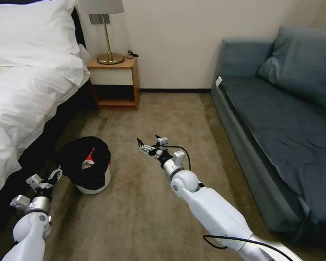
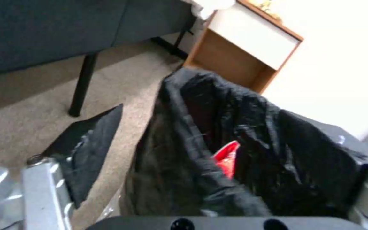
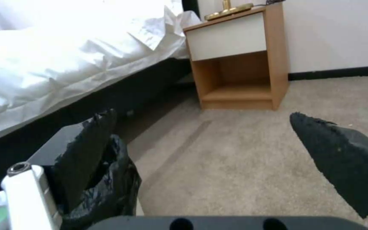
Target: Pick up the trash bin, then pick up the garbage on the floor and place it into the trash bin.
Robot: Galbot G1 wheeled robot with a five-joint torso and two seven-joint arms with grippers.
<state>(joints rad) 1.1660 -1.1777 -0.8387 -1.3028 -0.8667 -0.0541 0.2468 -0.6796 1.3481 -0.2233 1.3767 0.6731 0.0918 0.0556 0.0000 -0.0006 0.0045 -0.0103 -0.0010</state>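
— Start on the left. Where's the trash bin [image 1: 92, 170] sitting?

— On the carpet [image 1: 152, 210] beside the bed [image 1: 21, 101], upright, black liner folded over its rim, a red-and-white packet [image 1: 89, 159] already inside. The left gripper [image 1: 56, 174] is right at its near-left rim; from its wrist view the fingers [image 2: 88, 150] look spread, one outside the liner, so it's released, not clamped.

— And the right gripper [image 1: 141, 145]?

— Out over bare carpet to the bin's right, well apart from it, fingers [image 3: 341, 156] parted with nothing between them.

— So which arm is nearer?

— The left, clearly — the rim lies just ahead of it. I'd judge the grab hinges on straddling that rim.
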